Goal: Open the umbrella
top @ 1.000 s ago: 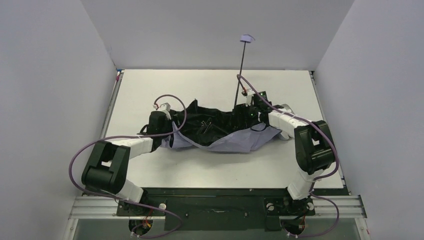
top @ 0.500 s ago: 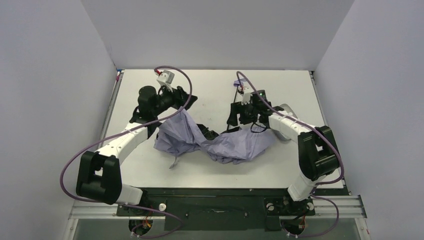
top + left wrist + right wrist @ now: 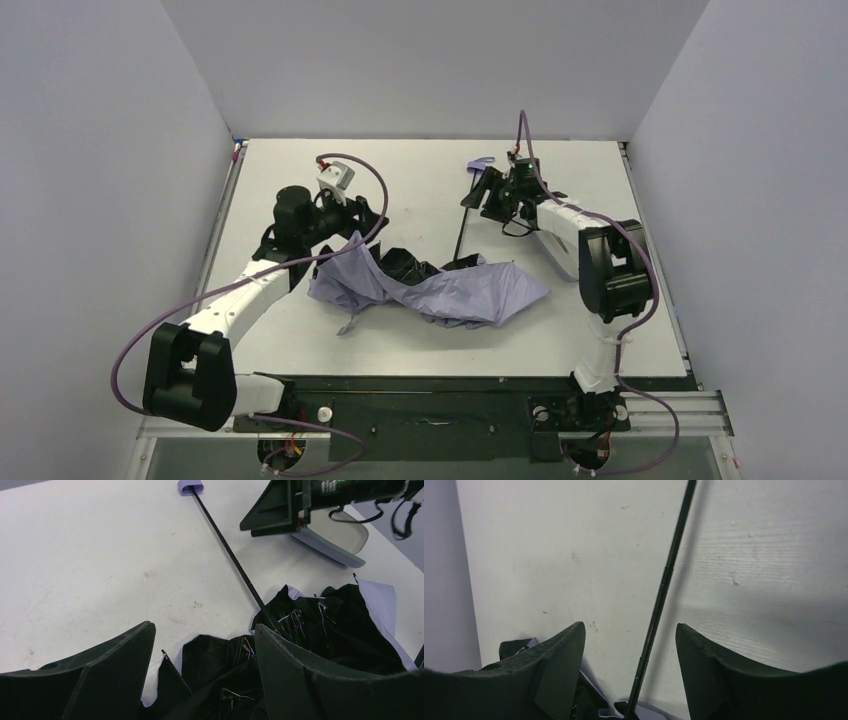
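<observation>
The umbrella (image 3: 450,293) lies collapsed mid-table, its lilac fabric crumpled and the black underside (image 3: 320,630) showing. Its thin black shaft (image 3: 462,225) lies flat, running back to the small lilac handle (image 3: 486,163). The handle also shows in the left wrist view (image 3: 191,486). My right gripper (image 3: 490,193) is open over the shaft near the handle. The shaft (image 3: 663,592) passes between its fingers (image 3: 559,665) untouched. My left gripper (image 3: 368,214) is open and empty above the canopy's back left edge (image 3: 215,675).
A flat oval pouch (image 3: 334,539) lies on the table under the right arm, right of the shaft. The white table (image 3: 420,175) is walled by grey panels on the left, back and right. Purple cables loop off both arms.
The upright shaft has come down flat, with the handle toward the back. My right gripper has moved back along it toward the handle. My left gripper rose away from the canopy, which is now more crumpled.
</observation>
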Motion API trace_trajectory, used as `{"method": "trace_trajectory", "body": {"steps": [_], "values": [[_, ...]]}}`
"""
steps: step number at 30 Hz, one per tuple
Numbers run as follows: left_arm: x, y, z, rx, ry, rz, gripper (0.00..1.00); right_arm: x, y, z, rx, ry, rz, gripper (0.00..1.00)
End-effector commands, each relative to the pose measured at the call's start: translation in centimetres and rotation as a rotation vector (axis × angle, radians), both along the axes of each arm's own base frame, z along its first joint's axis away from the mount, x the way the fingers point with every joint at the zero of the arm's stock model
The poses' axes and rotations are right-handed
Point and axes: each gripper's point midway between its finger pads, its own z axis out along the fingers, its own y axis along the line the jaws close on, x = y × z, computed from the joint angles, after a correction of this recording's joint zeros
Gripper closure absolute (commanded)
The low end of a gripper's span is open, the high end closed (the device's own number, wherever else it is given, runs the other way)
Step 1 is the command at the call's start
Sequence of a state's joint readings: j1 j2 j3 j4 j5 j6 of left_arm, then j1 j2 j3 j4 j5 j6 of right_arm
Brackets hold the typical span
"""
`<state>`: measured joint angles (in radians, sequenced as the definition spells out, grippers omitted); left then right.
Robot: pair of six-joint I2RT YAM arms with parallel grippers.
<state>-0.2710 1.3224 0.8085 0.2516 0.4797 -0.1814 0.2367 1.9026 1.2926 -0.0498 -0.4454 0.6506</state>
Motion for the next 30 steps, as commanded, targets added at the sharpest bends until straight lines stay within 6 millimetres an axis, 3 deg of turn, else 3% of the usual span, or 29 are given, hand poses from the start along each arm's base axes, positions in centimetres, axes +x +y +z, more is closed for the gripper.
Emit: {"method": "trace_trajectory", "body": {"steps": [1,5,8,12,17,19,20,25,28,30], "values": [[0.6,0.6,3.8,0.028,-0.111,0.009,0.29,1.4,0.9,-1.9,0.061,0.074,-0.094,0.38],[0.7,0.7,4.2,0.033,-0.116,0.011,0.29,0.9,1.9,-4.7,0.068,0.143,-0.096,0.40],[0.9,0.8,4.3,0.041,-0.118,0.015,0.28,1.8,3.7,-5.0,0.116,0.132,-0.075,0.45],[0.9,1.3,4.6,0.052,-0.116,0.029,0.23,2.4,5.9,-7.0,0.168,0.169,-0.063,0.51],[0.8,3.0,5.6,0.019,-0.091,0.074,0.13,3.8,6.8,-6.1,0.217,0.139,-0.058,0.77],[0.7,3.7,6.7,-0.002,-0.101,0.079,0.07,4.5,7.2,-4.0,0.241,0.085,-0.036,0.92],[0.6,3.9,7.4,-0.009,-0.112,0.082,0.06,5.0,7.3,-2.1,0.260,0.040,-0.026,1.00],[0.8,5.1,10.4,-0.038,-0.148,0.107,0.00,5.9,8.7,8.0,0.387,-0.204,0.036,1.00],[0.5,5.2,11.6,-0.046,-0.171,0.090,0.03,4.4,9.7,14.8,0.438,-0.395,0.104,1.00],[0.4,5.2,12.1,-0.058,-0.177,0.085,0.03,3.0,10.3,18.2,0.427,-0.526,0.150,1.00]]}}
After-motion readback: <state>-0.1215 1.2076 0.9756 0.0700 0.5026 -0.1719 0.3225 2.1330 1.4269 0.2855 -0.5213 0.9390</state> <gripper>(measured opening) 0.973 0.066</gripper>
